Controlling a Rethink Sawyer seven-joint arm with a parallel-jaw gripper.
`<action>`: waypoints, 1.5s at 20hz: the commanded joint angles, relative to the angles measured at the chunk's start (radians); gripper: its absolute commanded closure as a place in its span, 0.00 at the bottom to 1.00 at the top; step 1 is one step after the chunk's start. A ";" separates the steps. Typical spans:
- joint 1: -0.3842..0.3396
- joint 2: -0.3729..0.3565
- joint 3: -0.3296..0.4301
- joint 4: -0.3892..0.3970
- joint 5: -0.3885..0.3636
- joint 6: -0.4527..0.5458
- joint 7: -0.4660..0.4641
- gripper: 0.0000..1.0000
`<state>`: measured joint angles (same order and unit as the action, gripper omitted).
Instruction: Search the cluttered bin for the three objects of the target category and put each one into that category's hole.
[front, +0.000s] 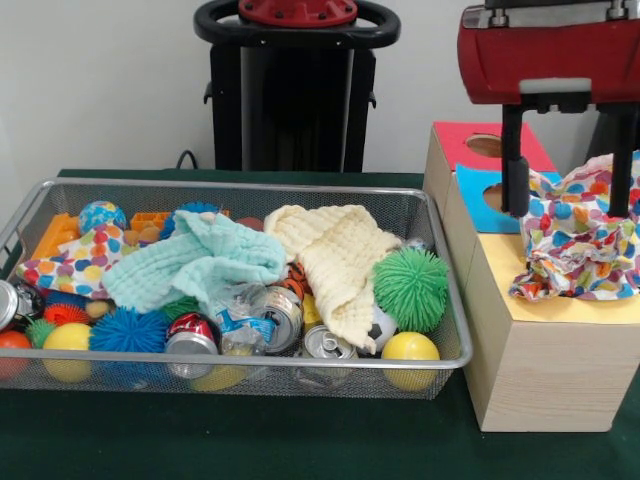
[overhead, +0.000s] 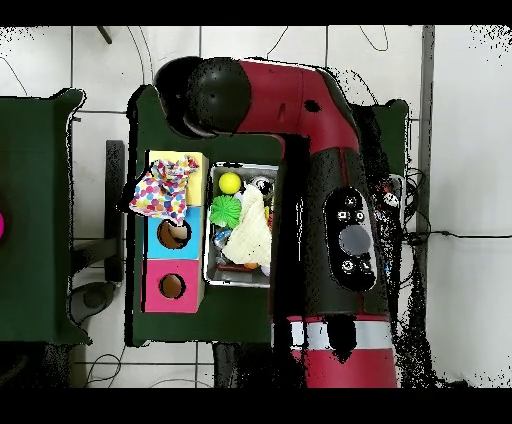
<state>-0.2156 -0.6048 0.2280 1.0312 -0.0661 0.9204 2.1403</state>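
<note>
The gripper (front: 567, 210) is being held above the wooden box (front: 545, 365), its 2 black fingers (front: 515, 160) spread apart, with the polka-dot cloth (front: 578, 245) bunched between and below them; whether the fingers are actually pinching the fabric cannot be told. The cloth is lying crumpled over the yellow panel (front: 560, 295) of the box, covering whatever opening is there, and part of it is spilling toward the blue panel (front: 480, 195) beside it. In the overhead view the same cloth (overhead: 160, 190) is being seen over the yellow section, with the blue hole (overhead: 173, 234) and the pink hole (overhead: 172, 287) both left uncovered. Just beside the box, the wire-mesh bin (front: 235, 365) is being filled with clutter: a mint cloth (front: 200, 262) and a cream cloth (front: 335, 258) are draped over the pile (the 2 overlap near the middle), a second polka-dot cloth (front: 70, 265) is lying at the bin's left end, and a green spiky ball (front: 411, 288), a yellow ball (front: 410, 350), a blue spiky ball (front: 128, 330) and several crushed cans (front: 275, 315) are resting around them.
</note>
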 joint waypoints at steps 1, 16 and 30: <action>-0.011 -0.002 0.025 0.115 -0.095 0.084 -0.200 0.00; 0.001 0.005 0.014 0.079 -0.172 0.124 -0.152 0.00; 0.008 -0.005 0.000 0.094 -0.197 0.108 -0.144 0.00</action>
<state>-0.2111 -0.6048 0.2259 1.0311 -0.1956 0.9206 2.1403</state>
